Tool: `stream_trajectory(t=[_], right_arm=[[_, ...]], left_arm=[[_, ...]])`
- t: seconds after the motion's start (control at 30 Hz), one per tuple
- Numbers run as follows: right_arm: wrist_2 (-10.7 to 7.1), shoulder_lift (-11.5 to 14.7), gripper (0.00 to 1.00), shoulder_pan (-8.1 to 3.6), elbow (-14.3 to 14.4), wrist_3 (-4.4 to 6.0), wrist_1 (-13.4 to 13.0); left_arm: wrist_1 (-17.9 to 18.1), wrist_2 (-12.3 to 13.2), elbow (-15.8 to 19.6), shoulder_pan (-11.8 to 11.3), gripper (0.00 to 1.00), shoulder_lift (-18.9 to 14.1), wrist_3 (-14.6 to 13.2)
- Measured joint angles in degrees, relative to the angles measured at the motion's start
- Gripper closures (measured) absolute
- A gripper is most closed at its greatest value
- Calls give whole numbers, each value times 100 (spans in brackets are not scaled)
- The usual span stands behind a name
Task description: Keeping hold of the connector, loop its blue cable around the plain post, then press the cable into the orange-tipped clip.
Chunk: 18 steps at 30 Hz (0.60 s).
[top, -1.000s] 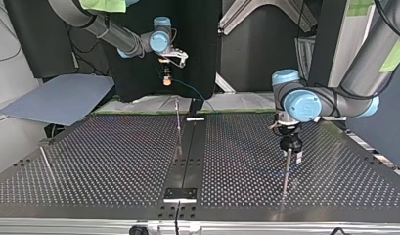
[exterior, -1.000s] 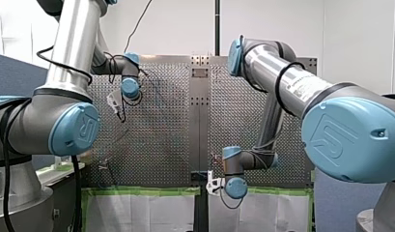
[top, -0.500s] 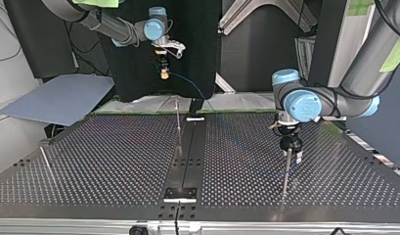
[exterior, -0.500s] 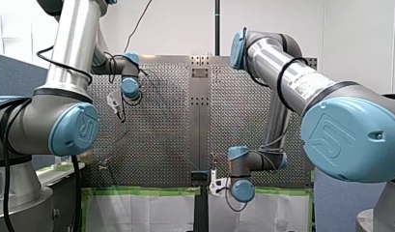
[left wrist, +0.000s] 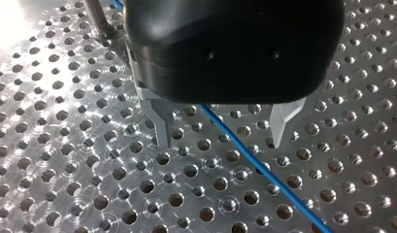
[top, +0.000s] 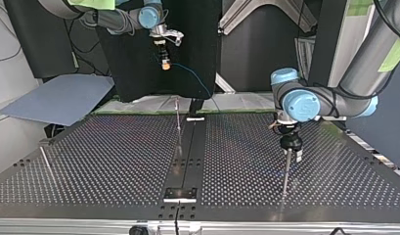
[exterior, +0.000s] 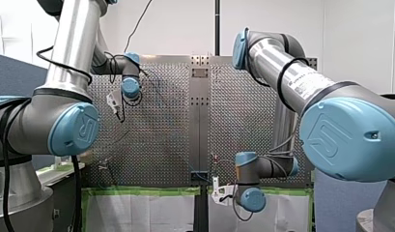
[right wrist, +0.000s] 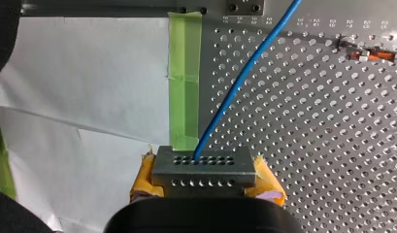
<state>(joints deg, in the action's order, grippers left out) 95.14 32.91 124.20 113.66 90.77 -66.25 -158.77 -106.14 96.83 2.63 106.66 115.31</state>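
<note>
You've got the connector, a flat grey metal block w/ two rows of small holes across its face, clamped in my right arm's jaws, yellow pads pressed on both its ends. The thin blue cable leaves a hole in the upper row and runs nearly straight to the perforated metal tabletop. In the right wrist view the block hangs off the tabletop's edge, over white paper and just beside a strip of green tape. The orange-tipped clip sits well apart on the tabletop. In the top view the block is up in the air beyond the far edge, w/ the cable sloping down toward that edge. My left arm's jaws are spread, metal fingers apart close over the tabletop. The cable passes between them and the plain metal post stands beside them.
</note>
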Motion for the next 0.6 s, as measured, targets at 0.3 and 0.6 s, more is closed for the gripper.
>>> stream_trajectory(t=[0.3, 0.6], right_arm=[[-401, 10, 100, -251, 54, 156, -462], [-887, 17, 100, -722, -22, 123, -949]], left_arm=[[-2, -42, 0, -21, 0, 1, -51], [4, -47, -31, -72, 0, 0, -53]])
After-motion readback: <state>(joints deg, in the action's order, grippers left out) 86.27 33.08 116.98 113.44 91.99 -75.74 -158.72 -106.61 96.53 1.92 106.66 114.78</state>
